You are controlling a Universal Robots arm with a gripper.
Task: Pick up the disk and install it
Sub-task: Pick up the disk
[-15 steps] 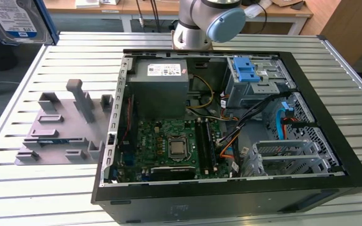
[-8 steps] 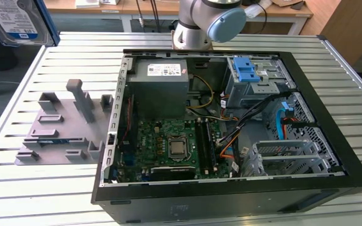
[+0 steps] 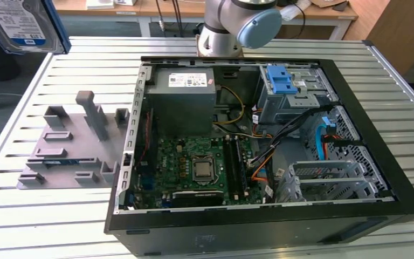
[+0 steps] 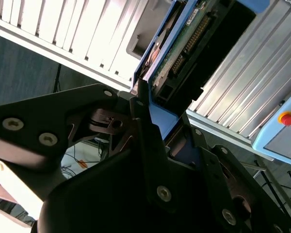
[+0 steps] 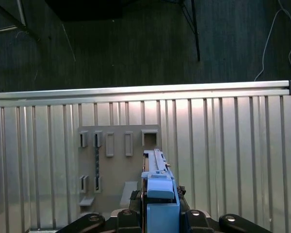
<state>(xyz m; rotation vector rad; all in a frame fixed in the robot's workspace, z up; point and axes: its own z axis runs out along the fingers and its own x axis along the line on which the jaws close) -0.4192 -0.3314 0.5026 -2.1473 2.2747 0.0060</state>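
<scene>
I see the disk (image 3: 19, 24) hanging high at the exterior view's left, over the table (image 3: 63, 216) edge. The gripper (image 4: 164, 116) appears clamped on its blue carrier, though contact is partly hidden. I judge the disk rigid, dense and shock-sensitive, best held by the carrier rails. The grey fixture (image 3: 74, 143) lies below. Rightward, the open case (image 3: 264, 216) has walls and cables (image 3: 301, 121) crowding the drive cage (image 3: 293, 91).

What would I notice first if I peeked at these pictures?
First, the big open computer case in the middle of the slatted table, with its green board and tangled wires all showing. Then the disk in its blue frame, up at the exterior view's top left, off the table. In the second wrist view the gripper is clamped on it.
</scene>
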